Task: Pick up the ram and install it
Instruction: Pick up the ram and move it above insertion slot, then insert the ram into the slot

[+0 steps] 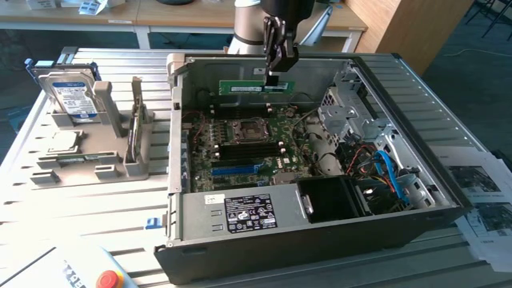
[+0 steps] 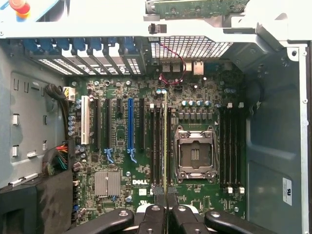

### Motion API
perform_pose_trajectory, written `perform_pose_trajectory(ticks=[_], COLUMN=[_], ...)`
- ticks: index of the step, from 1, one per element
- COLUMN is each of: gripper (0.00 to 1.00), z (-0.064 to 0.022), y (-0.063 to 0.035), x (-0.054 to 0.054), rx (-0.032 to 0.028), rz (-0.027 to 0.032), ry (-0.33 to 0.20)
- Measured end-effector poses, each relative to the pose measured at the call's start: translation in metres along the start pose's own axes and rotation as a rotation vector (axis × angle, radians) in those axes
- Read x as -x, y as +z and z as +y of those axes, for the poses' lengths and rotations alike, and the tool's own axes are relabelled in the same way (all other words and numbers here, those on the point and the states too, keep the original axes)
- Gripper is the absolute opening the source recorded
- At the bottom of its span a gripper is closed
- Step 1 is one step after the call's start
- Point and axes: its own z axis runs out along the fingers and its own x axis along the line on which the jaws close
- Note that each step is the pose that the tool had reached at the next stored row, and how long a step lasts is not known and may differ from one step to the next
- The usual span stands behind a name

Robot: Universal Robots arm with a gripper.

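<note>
The ram [image 1: 244,87] is a thin, flat green stick with a white label and a row of small dark chips. It hangs level and on edge inside the open computer case [image 1: 240,246], near the far wall and above the motherboard [image 1: 276,144]. The gripper [image 1: 274,77] is clamped narrowly on it, with black metal fingers [image 1: 280,57] pinching its upper edge towards the exterior view's right end.

In the wrist view the ram [image 2: 165,136] shows edge-on as a pale green line. It runs along the bank of long black memory slots [image 2: 156,141] just beside the CPU socket [image 2: 195,153] — a square steel frame around a dark bed of contacts. The gripper [image 2: 165,214] shows glossy black linkage arms with round silver pins. I cannot tell whether the lower edge of the ram touches a slot.

The arm comes straight down from above, wrist vertical and fingers pointing down into the case. The case is matte black outside and bare grey sheet metal inside. A boxy power supply [image 1: 240,210] with a black label sits at the near side, and a long blue slot [image 2: 130,126] stands out on the green board.

On the ribbed aluminium table [image 1: 96,204], close beside the case, a grey plastic holder [image 1: 88,171] carries a silver hard drive [image 1: 72,96] standing upright.
</note>
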Motion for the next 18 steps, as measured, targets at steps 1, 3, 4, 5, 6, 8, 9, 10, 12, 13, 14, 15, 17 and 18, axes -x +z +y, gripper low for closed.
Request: perform_pose_trajectory(ticks=[1,3,4,5,6,8,9,10,12,13,14,15,17,18], gripper=[0.12,0.12,0.12,0.12,0.12,0.12,0.12,0.12,0.12,0.12,0.12,0.12,0.12,0.12], z=[0.0,-0.0001,-0.0001,-0.0001,-0.0001,-0.0001,-0.0001,-0.0001,-0.0001,-0.0001,-0.0002,-0.0002,-0.0002,-0.0002], y=[0.0007,0.0028,0.0036,0.0044,0.0048,0.0048,0.0049,0.0049,0.0049,0.005,0.0053,0.0055,0.0058,0.006], x=[0.0,0.0001,0.0001,0.0001,0.0001,0.0001,0.0001,0.0001,0.0001,0.0001,0.0001,0.0001,0.0001,0.0001], rx=[-0.0001,0.0,0.0,0.0,0.0,0.0,0.0,0.0,0.0,0.0,0.0,-0.0001,0.0,0.0], rz=[-0.0003,-0.0002,0.0,-0.0001,0.0,0.0002,0.0,0.0,0.0,0.0,-0.0001,-0.0001,0.0,0.0001], ry=[0.0,0.0,0.0,0.0,0.0,0.0,0.0,0.0,0.0,0.0,0.0,0.0,0.0,0.0])
